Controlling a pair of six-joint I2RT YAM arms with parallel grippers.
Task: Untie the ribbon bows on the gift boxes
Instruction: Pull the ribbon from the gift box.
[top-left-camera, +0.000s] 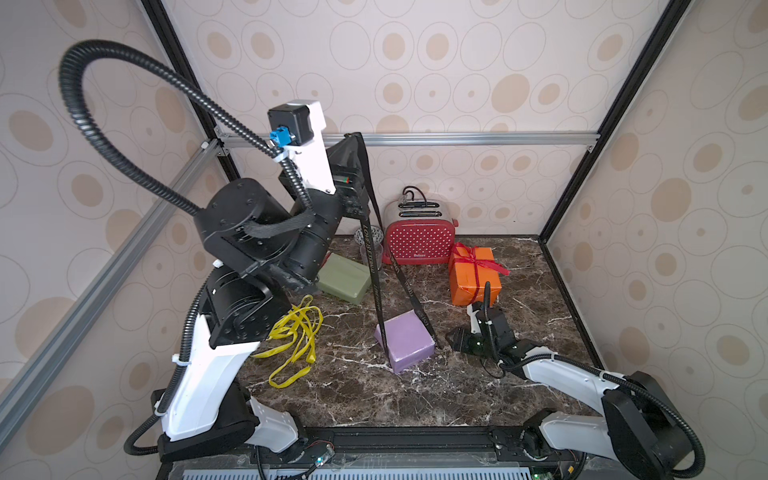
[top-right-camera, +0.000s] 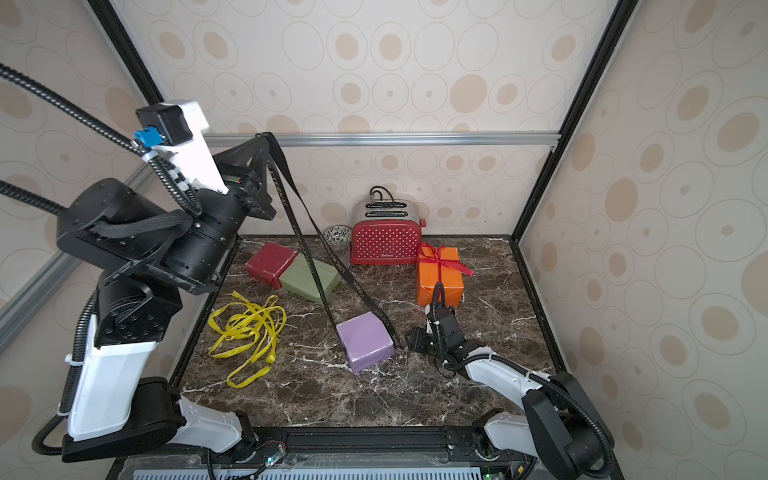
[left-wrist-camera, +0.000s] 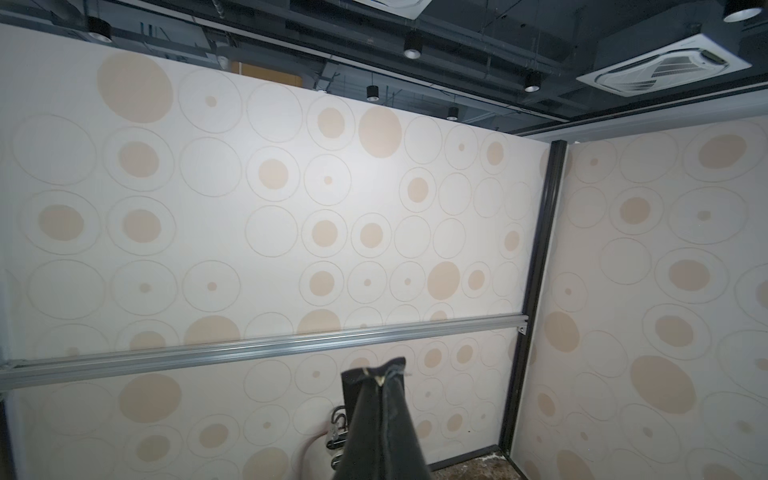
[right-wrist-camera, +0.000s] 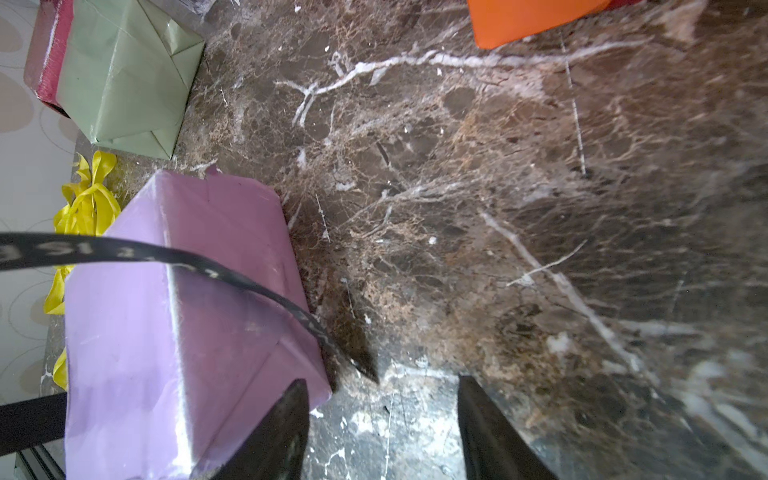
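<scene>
- Left tool (top-left-camera: 354, 136), raised high, is clenched on the wide black satin ribbon with white lettering (top-left-camera: 370, 253).
- Its two strands slant down to the lilac paper-wrapped box (top-left-camera: 405, 343); one crosses the box top, its end on the dark marble counter (top-left-camera: 457, 386).
- Right tool (right-wrist-camera: 380, 386) hangs low just beside that box, jaws apart, grasping nothing.
- Thin yellow ribbons (top-left-camera: 279, 331) lie loose on the counter.
- Orange box (top-left-camera: 469, 286) carries a tied red ribbon bow (top-left-camera: 471, 255).
- Olive green box (top-left-camera: 345, 278) touches the dark red box (top-right-camera: 270, 262).
</scene>
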